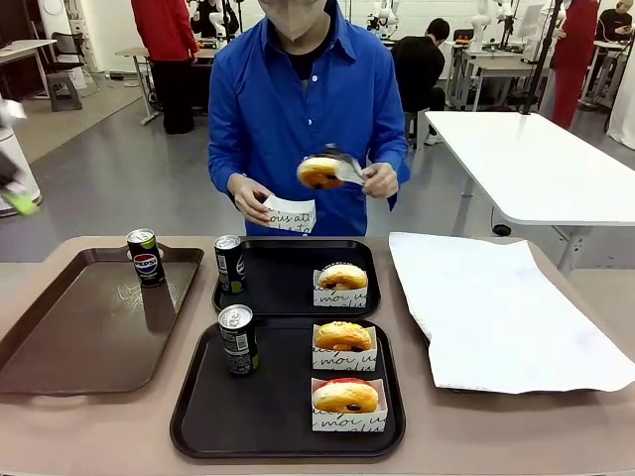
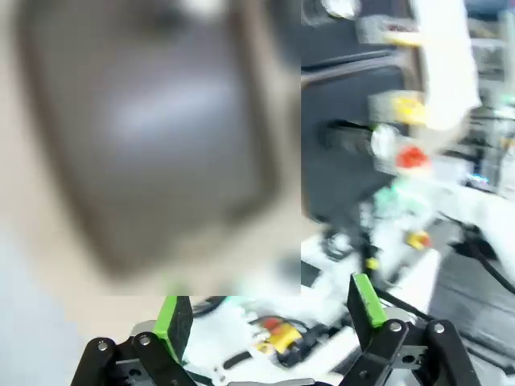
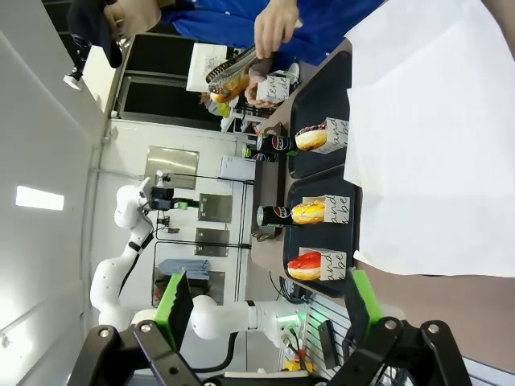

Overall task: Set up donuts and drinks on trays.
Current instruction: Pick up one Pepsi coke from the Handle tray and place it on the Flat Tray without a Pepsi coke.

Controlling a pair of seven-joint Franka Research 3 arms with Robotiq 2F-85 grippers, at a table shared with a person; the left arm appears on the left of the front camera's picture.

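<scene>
Donuts sit in white paper sleeves on two black trays in the middle of the table. The near tray [image 1: 198, 416] holds two of them at its right side: a red-iced donut [image 1: 345, 396] close to the front rim and a golden donut [image 1: 342, 337] just behind it. A black can [image 1: 238, 339] stands near that tray's left rim. The far tray [image 1: 288, 288] touches the near one along their rims. It holds one yellow donut [image 1: 342, 277] on the right, and a can [image 1: 230, 264] stands at its left edge. The middle of each black tray is bare.

A longer brown tray [image 1: 79, 327] lies to the left, with one Pepsi can [image 1: 146, 257] near its far rim. Most of it is open. A big white paper [image 1: 496, 307] covers the right side of the table and hangs a bit over the edge.

The person in a blue shirt stands at the far side. One hand [image 1: 380, 179] grips tongs around a donut [image 1: 320, 172] in the air above the far tray. The other hand [image 1: 248, 196] holds an empty paper sleeve [image 1: 290, 214].

The left claw [image 2: 269, 314] is spread wide and holds nothing; its view is blurry. The right claw [image 3: 269, 301] is also spread wide, holds nothing, and touches nothing, high up off the table.
</scene>
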